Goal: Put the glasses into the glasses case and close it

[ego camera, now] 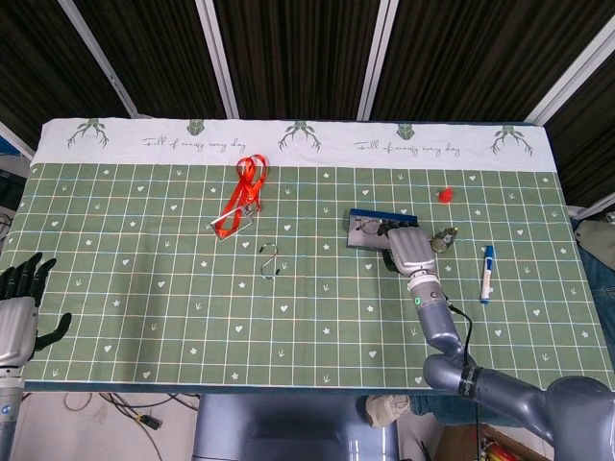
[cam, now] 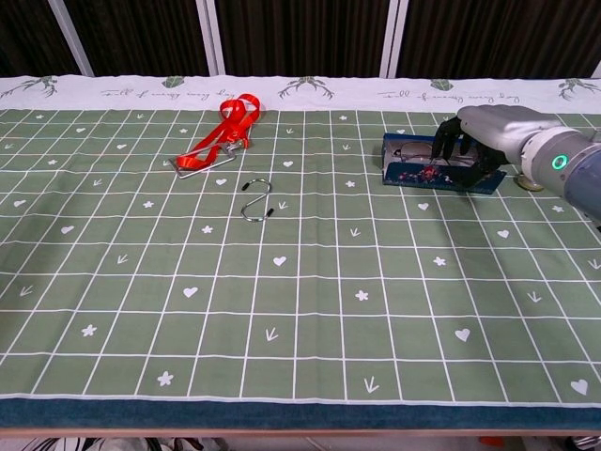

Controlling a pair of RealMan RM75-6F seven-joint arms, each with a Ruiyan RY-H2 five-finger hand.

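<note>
A: Now, item one: glasses case (cam: 427, 170), dark blue, far right part of the green table (cam: 282, 310), lid raised partway. Item two: glasses (cam: 413, 156), lying inside it, toward its left end.

B: Right hand (cam: 477, 132)?

A: Draped over the lid's right portion, fingers (cam: 449, 146) reaching in behind it, thumb on its front face, pressing it rather than grasping anything. The glasses sit just left of those fingertips, under the lid.

B: Advice for the closing?

A: I'd judge: press evenly along the lid's front edge, keep the frame clear of the seam, follow through until it seats.

B: Left hand (ego camera: 17, 305)?

A: Raised above the table's left edge, fingers apart, holding nothing.
</note>
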